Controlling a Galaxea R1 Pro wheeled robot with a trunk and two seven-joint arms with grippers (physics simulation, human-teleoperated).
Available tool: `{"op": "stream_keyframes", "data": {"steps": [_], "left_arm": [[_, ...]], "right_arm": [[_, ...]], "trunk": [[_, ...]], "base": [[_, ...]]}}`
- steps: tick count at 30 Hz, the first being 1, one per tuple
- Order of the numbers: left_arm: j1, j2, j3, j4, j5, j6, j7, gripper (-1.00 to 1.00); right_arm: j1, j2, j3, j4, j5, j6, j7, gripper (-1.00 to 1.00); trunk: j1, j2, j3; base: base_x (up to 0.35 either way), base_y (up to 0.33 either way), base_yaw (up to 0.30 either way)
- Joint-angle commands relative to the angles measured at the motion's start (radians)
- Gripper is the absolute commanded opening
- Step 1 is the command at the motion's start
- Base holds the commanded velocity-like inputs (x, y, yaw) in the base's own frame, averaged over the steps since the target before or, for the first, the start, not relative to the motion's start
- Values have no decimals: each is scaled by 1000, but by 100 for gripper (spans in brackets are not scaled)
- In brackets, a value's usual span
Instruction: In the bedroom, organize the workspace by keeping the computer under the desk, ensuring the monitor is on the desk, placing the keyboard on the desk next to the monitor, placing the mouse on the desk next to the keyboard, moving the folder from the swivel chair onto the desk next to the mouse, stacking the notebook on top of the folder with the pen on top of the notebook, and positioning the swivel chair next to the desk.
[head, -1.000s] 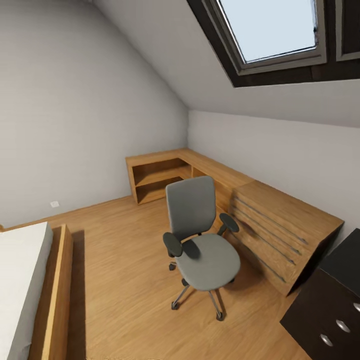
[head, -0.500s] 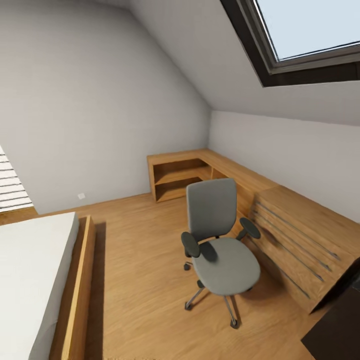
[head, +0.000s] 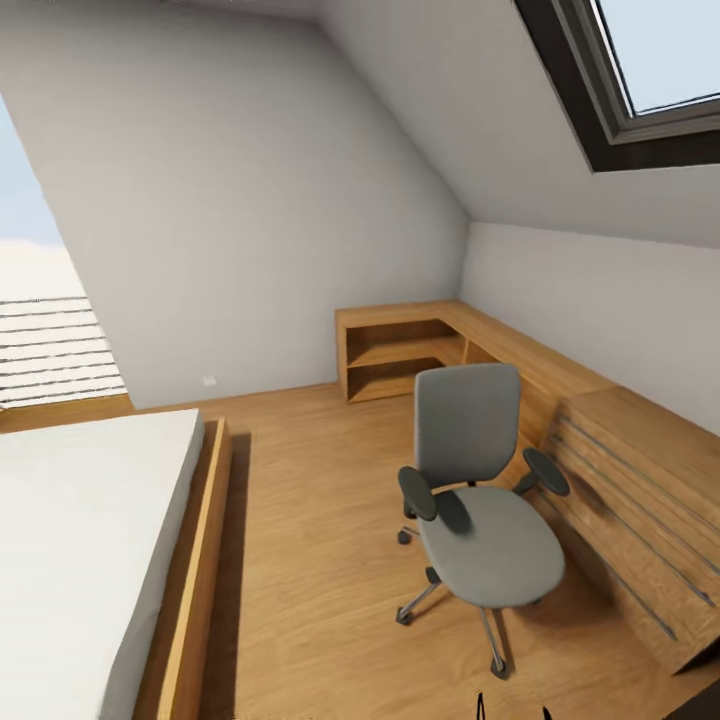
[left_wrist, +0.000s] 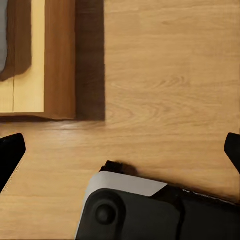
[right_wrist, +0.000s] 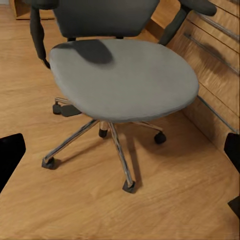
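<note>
A grey swivel chair (head: 487, 500) stands on the honey wood plank floor (head: 310, 520) of the bedroom, right of centre in the head view, its backrest toward the far wall and its seat bare. Its chrome five-star base rests on black casters, and its right armrest sits just beside a light wooden chest of drawers (head: 640, 500) that runs along the right wall. Beyond the chest, a low wooden shelf unit (head: 400, 355) turns the far corner under the sloped ceiling, where a dark-framed skylight (head: 640, 80) opens at upper right. At near left, a bed with a pale mattress (head: 80, 540) and a wooden side rail (head: 195, 560) lies well apart from the chair.

The right wrist view looks down on the chair seat (right_wrist: 120, 80), the chrome legs spreading beneath it and the slatted drawer fronts (right_wrist: 215, 65) close at its side. The right gripper (right_wrist: 120, 150) hangs with its dark fingertips (right_wrist: 10, 155) spread wide at the frame's edges, holding nothing.

The left wrist view shows bare planks, a corner of the bed's wooden frame (left_wrist: 57, 57) and part of the robot's own dark-and-white body (left_wrist: 135, 210). The left gripper (left_wrist: 120, 155) is likewise spread wide and empty.
</note>
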Motion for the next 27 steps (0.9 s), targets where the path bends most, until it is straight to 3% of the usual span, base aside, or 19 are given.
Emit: {"op": "stream_keyframes", "data": {"steps": [1,2,8,14,27], "left_arm": [[-1,2,-11,9,10,-25,7,100],[-1,2,-17,23,9,-69,7,100],[-2,3,-26,64,9,-179,10,100],[-2,4,-27,90,9,-208,11,100],[-2,4,-29,98,8,-217,13,100]], "right_arm": [[-1,0,8,6,-8,-2,-7,100],[-1,1,5,13,-15,-3,-6,100],[-2,3,1,24,-24,-2,-6,100],[-2,4,2,27,-26,1,-6,100],[-2,6,3,27,-26,3,-6,100]], "trunk": [[0,-2,-2],[0,-2,-2],[0,-2,-2],[0,-2,-2],[0,-2,-2]], "base": [[0,0,278],[0,0,278],[0,0,278],[116,0,278],[302,0,278]]}}
